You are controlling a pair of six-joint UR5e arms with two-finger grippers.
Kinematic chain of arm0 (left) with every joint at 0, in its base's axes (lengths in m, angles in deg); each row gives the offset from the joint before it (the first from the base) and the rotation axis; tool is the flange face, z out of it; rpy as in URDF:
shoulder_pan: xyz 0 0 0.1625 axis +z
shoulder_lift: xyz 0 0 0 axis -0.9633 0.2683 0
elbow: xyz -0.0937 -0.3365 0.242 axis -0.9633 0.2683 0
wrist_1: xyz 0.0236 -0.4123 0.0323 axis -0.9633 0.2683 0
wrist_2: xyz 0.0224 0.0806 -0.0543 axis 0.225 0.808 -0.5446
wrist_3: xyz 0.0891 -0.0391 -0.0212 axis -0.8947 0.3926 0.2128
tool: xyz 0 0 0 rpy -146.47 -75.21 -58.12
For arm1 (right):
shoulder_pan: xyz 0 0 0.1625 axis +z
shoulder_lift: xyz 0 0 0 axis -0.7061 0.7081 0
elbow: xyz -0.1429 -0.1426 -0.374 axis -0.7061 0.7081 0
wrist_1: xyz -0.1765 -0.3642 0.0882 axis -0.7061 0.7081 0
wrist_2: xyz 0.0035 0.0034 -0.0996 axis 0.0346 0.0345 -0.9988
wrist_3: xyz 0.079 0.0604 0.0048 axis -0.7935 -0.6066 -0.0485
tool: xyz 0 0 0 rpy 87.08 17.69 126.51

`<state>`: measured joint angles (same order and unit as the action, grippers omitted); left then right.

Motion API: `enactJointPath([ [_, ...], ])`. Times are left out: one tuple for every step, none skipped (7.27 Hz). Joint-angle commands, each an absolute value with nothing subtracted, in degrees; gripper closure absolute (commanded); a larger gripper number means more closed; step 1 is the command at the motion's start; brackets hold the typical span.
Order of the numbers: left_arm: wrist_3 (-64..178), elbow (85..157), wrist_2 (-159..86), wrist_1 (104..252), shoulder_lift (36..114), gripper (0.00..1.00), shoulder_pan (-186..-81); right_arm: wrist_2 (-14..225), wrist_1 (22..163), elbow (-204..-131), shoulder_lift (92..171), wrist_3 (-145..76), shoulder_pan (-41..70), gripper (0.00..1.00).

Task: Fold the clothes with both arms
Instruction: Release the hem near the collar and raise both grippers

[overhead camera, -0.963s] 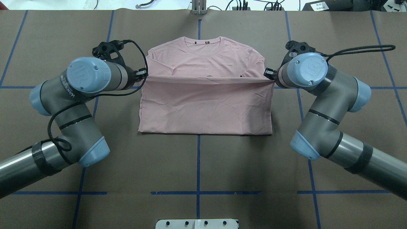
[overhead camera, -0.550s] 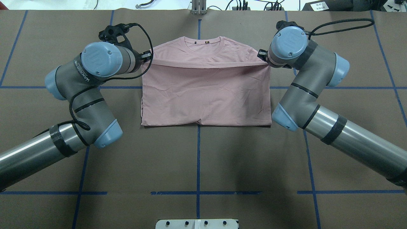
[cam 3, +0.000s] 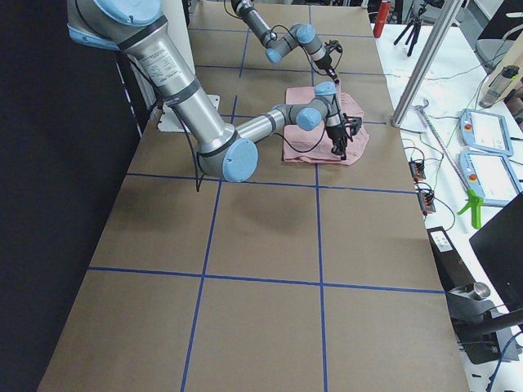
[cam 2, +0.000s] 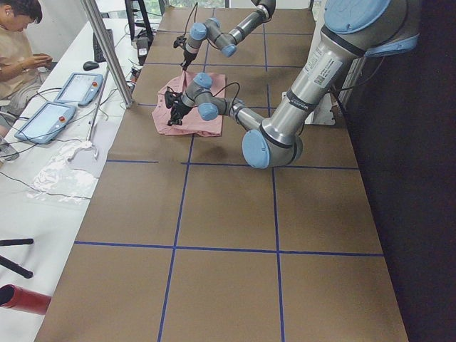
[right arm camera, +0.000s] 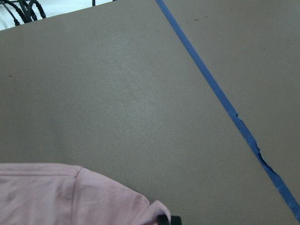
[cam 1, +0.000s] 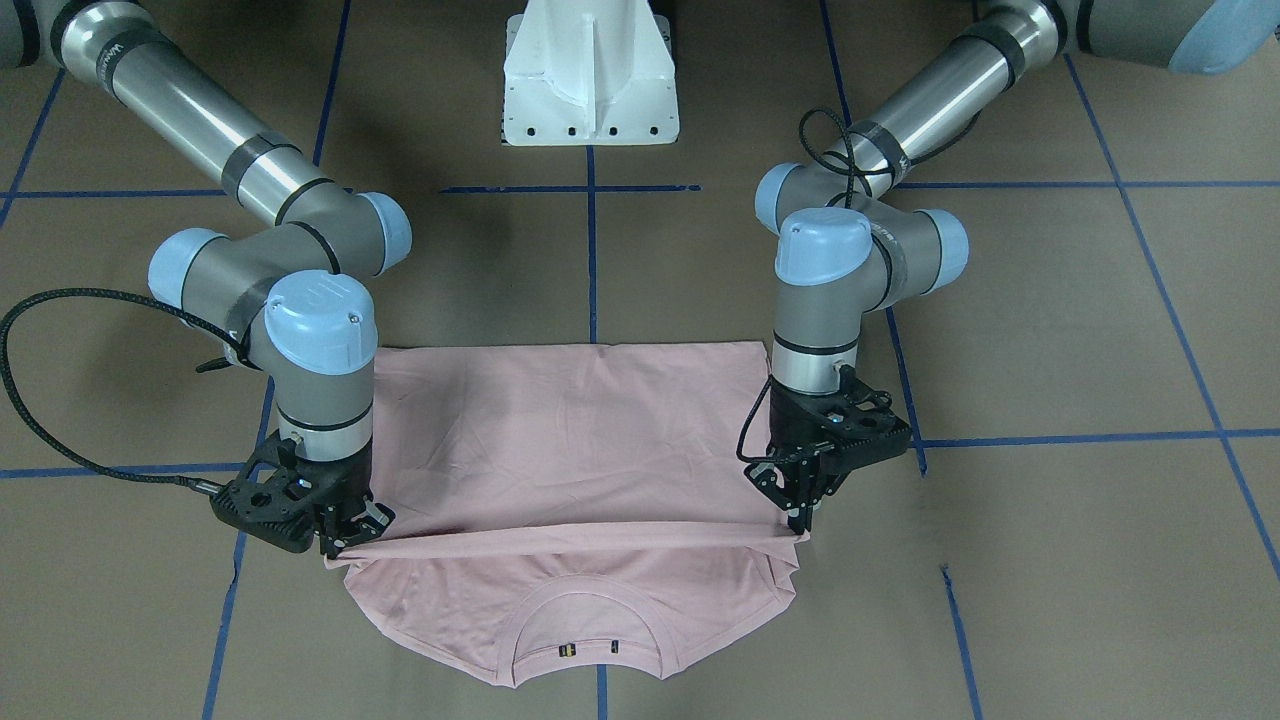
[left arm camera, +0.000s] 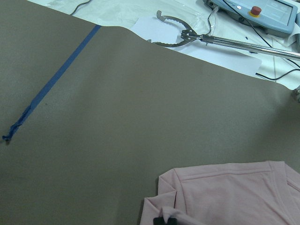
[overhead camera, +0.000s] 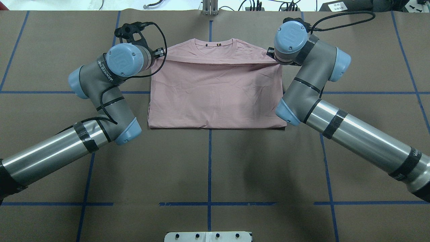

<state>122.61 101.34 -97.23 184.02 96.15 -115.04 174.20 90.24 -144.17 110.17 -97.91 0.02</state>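
Note:
The pale pink T-shirt (overhead camera: 215,94) lies flat on the brown table, collar (overhead camera: 214,45) at the far side. Its lower half is folded up over the chest, so the Snoopy print is hidden. My left gripper (overhead camera: 163,53) is shut on the folded hem's left corner, and it also shows in the front-facing view (cam 1: 800,525). My right gripper (overhead camera: 270,53) is shut on the right corner, and it also shows in the front-facing view (cam 1: 340,545). The hem is stretched taut between them, just below the collar. The left wrist view shows the shirt's sleeve (left arm camera: 225,192); the right wrist view shows the other one (right arm camera: 70,197).
The white pedestal base (cam 1: 590,75) stands at the near table edge. Blue tape lines (overhead camera: 209,168) grid the table. A metal post (overhead camera: 210,8), cables and tablets (cam 2: 46,117) lie past the far edge, where a seated person (cam 2: 18,43) shows.
Both grippers have carried the hem away from the robot, from mid-chest to just below the collar. The folded layer now covers most of the shirt.

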Motion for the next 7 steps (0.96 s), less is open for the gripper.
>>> enactJointPath([
  [121.8,99.4,-97.1,186.2,96.3,1.0,-115.0,174.2,88.8,-139.6,107.7,-97.9,0.6,1.0],
  [121.7,99.3,-97.1,186.3,96.3,1.0,-115.0,174.2,88.8,-138.7,107.1,-97.9,0.7,1.0],
  [120.8,98.1,-97.2,186.9,96.4,1.0,-115.0,174.2,88.6,-138.1,106.9,-97.8,1.0,1.0],
  [120.7,97.3,-97.2,188.9,96.4,1.0,-115.0,174.4,86.9,-137.5,106.9,-97.8,1.0,1.0],
  [120.7,96.5,-97.4,190.5,96.4,0.87,-115.1,174.4,85.7,-136.3,106.7,-97.9,1.0,1.0],
  [120.7,96.5,-97.9,193.4,96.4,0.72,-115.7,174.6,85.5,-136.3,106.1,-98.1,1.0,0.55],
  [120.8,96.4,-100.2,194.1,96.3,0.33,-116.5,174.7,85.4,-136.7,105.8,-98.2,1.0,0.01],
])
